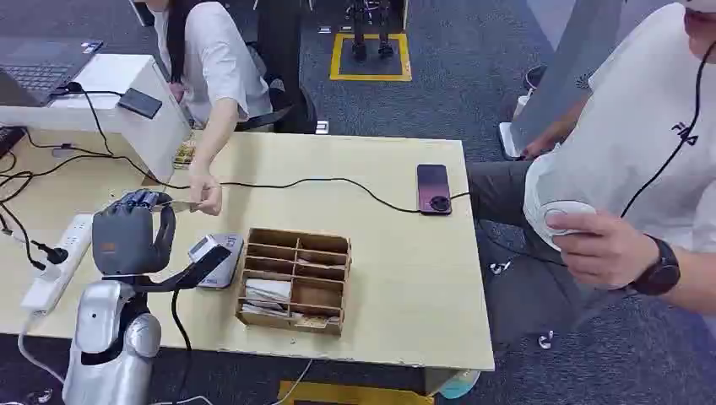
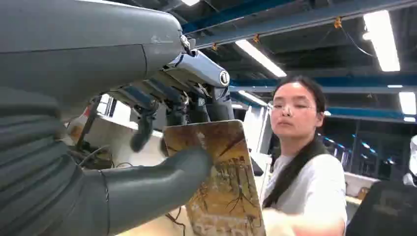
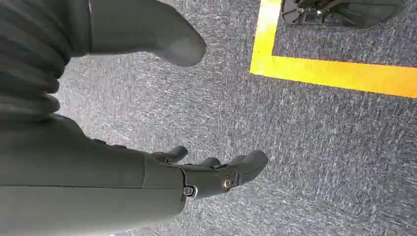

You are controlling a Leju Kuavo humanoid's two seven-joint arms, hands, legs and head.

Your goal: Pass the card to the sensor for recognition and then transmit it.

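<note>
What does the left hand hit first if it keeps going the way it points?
Likely the person's hand: the left hand holds the card out toward it, and they look almost touching; depth unclear.

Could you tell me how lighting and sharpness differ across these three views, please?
Head view: even, soft light, and the card at the left hand is small and blurred. Left wrist view: bright ceiling strips glare against a dark ceiling, yet the card's print is legible. Right wrist view: flat light on carpet, with the right hand fairly sharp.
</note>
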